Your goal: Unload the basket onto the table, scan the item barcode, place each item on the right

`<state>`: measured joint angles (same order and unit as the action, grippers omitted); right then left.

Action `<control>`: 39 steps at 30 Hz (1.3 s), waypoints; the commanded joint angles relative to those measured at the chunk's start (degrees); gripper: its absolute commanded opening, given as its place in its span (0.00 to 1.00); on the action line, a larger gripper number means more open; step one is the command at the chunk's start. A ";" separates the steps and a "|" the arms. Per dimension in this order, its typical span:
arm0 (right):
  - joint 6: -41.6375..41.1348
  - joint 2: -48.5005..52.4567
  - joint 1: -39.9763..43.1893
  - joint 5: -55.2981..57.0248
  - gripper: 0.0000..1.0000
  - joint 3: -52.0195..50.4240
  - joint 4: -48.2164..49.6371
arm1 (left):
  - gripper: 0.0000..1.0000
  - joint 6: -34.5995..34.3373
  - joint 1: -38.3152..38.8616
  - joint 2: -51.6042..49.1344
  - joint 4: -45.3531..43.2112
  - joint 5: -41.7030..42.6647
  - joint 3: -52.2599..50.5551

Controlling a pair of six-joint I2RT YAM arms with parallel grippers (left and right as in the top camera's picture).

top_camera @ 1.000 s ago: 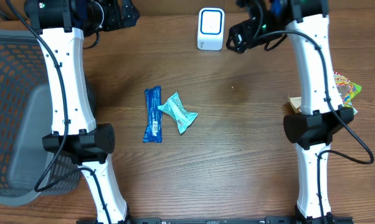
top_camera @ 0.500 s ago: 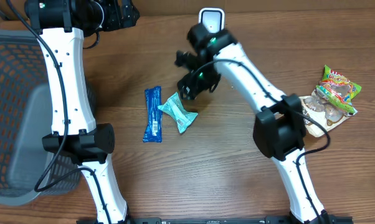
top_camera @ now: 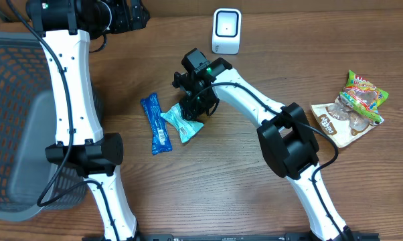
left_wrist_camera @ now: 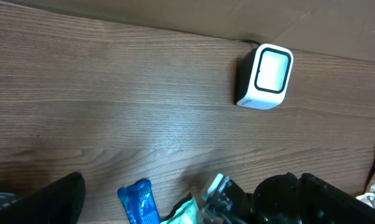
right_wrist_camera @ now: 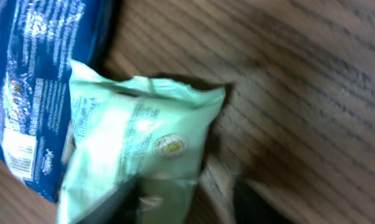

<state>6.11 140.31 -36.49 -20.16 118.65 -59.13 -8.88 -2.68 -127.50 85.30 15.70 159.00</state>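
Where it hangs at centre frame, right gripper (top_camera: 193,109): over mint-green crinkled plastic packet (top_camera: 181,125); grip unclear
Left gripper (top_camera: 130,15): upper left; jaws apart, empty

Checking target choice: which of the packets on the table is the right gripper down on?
The mint-green packet, beside the blue packet at mid-table; the right gripper is directly over it. The colourful bags lie apart at the right edge.

Print on green packet (right_wrist_camera: 131,143) unreadable.
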 commanded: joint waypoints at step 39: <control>-36.87 -0.04 2.93 20.61 0.52 -1.22 -2.99 | 1.00 -0.33 0.11 0.87 -0.22 0.42 0.81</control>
<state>-9.08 140.11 -38.74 -4.78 118.13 -58.72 -8.88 -2.68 -127.50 85.32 15.73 159.00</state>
